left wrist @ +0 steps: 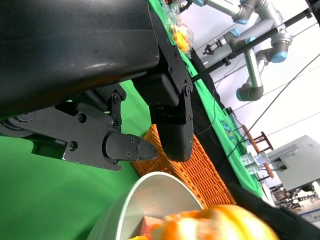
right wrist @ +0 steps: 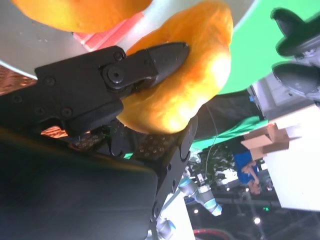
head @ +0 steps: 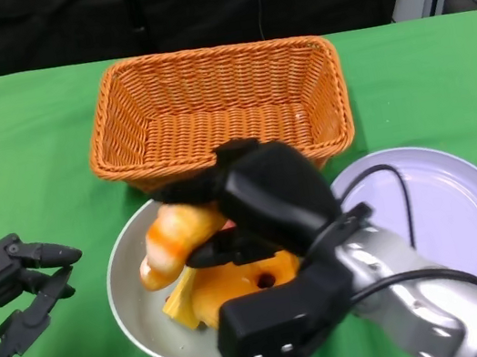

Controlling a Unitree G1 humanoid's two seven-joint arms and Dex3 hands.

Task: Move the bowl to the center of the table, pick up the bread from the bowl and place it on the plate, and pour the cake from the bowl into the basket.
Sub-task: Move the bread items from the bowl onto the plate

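Two hands: the right hand (head: 257,203) grips the bread (head: 175,238) seemingly just above the bowl (head: 129,290); left hand (head: 9,293) mostly closed.

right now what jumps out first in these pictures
The right hand holds an orange bread just above the grey bowl at the table's middle. Behind the bowl stands an orange wicker basket, and a pale plate lies to its right.

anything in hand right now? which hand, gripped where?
Right hand holds the bread over the bowl, fingers clamped across its upper end. Left hand holds nothing.
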